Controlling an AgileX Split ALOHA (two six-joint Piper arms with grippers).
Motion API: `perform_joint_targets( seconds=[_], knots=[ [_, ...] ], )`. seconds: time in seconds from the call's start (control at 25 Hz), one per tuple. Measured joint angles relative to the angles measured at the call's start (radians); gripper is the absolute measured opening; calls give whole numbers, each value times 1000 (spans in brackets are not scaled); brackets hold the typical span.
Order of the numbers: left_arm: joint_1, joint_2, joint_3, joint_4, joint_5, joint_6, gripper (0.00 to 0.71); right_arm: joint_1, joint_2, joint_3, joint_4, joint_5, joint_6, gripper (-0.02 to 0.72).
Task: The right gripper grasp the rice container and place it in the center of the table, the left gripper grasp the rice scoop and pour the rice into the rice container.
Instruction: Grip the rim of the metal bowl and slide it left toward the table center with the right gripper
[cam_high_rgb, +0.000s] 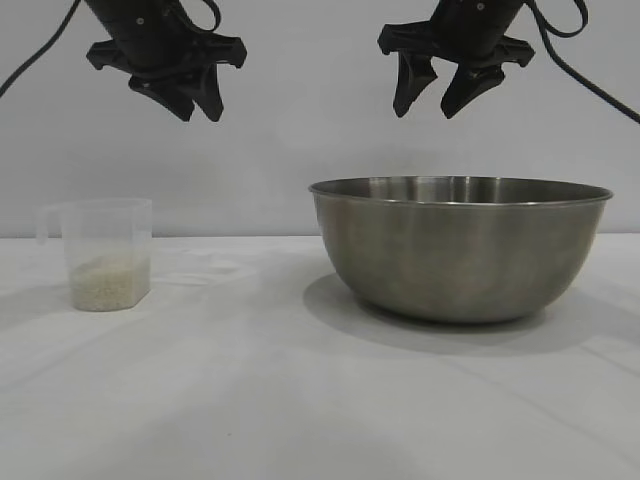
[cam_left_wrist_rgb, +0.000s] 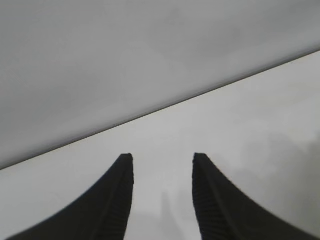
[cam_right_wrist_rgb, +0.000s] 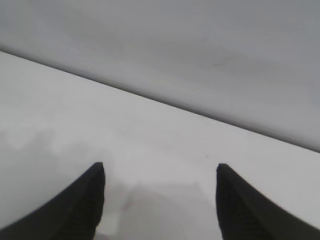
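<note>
The left gripper (cam_high_rgb: 200, 100) hangs at upper left, jaws slightly parted and empty. The right gripper (cam_high_rgb: 438, 97), upper right, gapes wider, empty, above the rice container (cam_high_rgb: 459, 250). The rice scoop (cam_high_rgb: 105, 254) with rice (cam_high_rgb: 106, 283) stands lower left on the worktop (cam_high_rgb: 300, 400).

Behind your workspace you have a plain pale grey wall (cam_high_rgb: 300, 110), bare and evenly lit. It meets the white, slightly creased surface along a straight horizontal line at the far edge.
</note>
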Motion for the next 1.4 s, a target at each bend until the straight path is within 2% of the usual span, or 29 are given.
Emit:
perform_joint_targets(
  seconds=[0.48,0.64,0.84,0.92,1.16,1.28,1.4],
  knots=[
    [0,0,0,0,0,0,253,0,0,0,0,1,-2,410],
    [0,0,0,0,5,0,253,0,-3,0,0,36,-2,410],
    [0,0,0,0,30,0,253,-19,-73,0,0,166,-6,410],
    [0,0,0,0,30,0,253,-42,-115,0,0,241,4,410],
    [0,0,0,0,30,0,253,-125,-164,-6,0,547,39,410],
    [0,0,0,0,30,0,253,-154,-164,-6,0,657,65,410],
    [0,-4,0,0,30,0,253,-157,-164,-6,-14,723,93,410]
  ],
)
